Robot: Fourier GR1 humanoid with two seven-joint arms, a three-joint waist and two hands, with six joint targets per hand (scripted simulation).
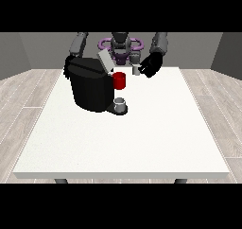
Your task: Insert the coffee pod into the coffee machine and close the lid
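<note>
A small grey cup is seen nearest on the surface under the coffee machine, whose lid is raised, while the coffee pod is pinched in the hand at the view's right, so a tilted approach might catch it on the red holder

black coffee machine lid raised; small grey pod beside.

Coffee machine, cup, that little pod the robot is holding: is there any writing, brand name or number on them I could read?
None can be read: the coffee machine, its raised lid, the red holder, the cup, the pod and the table show no text.
</note>
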